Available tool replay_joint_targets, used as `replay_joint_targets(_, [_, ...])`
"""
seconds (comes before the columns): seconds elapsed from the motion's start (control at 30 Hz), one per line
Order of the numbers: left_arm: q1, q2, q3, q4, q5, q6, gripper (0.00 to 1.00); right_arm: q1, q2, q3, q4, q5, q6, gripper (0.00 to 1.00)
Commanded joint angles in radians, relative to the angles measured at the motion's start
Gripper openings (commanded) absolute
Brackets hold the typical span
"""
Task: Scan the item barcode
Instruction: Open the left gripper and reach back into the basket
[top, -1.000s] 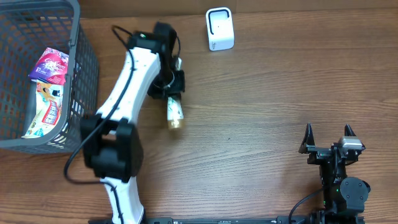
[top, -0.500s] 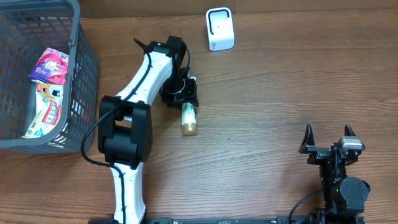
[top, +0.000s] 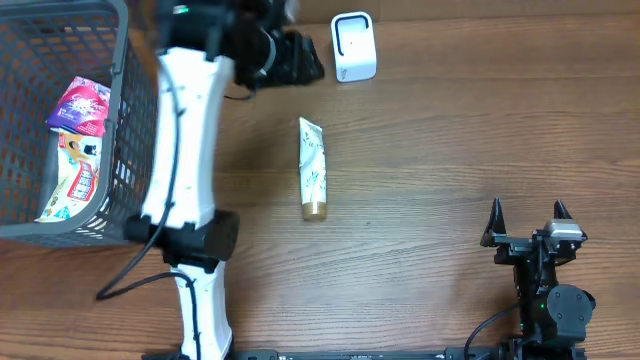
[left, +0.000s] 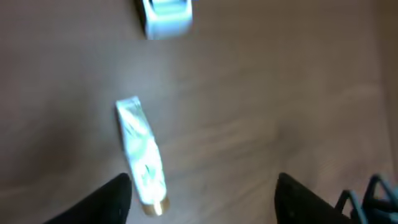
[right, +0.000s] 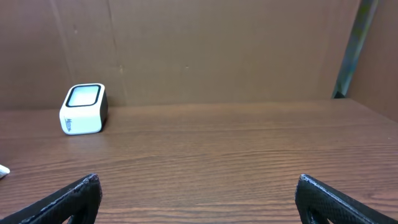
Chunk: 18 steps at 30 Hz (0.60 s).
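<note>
The item, a white tube with a gold cap, lies flat on the wooden table, cap toward the near edge. It appears blurred in the left wrist view. The white barcode scanner stands at the far edge, also seen in the wrist views. My left gripper hovers raised just left of the scanner, open and holding nothing. My right gripper rests open at the near right, nothing between its fingers.
A grey wire basket at the far left holds a purple packet and a colourful packet. The left arm's white links stretch along the basket's right side.
The left gripper opened and let go of the tube, which now lies on the table. The left arm then rose and swung back toward the far edge. The right arm stayed still.
</note>
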Motion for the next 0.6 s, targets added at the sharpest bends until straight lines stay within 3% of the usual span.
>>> replay_joint_targets(0.0, [0.124, -0.142, 0.135, -0.008, -0.010, 0.012, 0.77, 0.005, -0.007, -0.010, 0.006, 0.010, -0.004, 1.00])
replay_joint_targets(0.17, [0.354, -0.289, 0.136, -0.008, -0.133, 0.012, 0.87, 0.005, -0.007, -0.010, 0.006, 0.010, -0.004, 1.00])
replay_joint_targets(0.33, [0.729, -0.329, 0.129, -0.008, -0.146, -0.090, 0.95, 0.005, -0.007, -0.010, 0.006, 0.010, -0.004, 1.00])
replay_joint_targets(0.57, [0.933, -0.253, -0.065, -0.007, -0.149, -0.119, 0.97, 0.005, -0.007, -0.010, 0.006, 0.010, -0.004, 1.00])
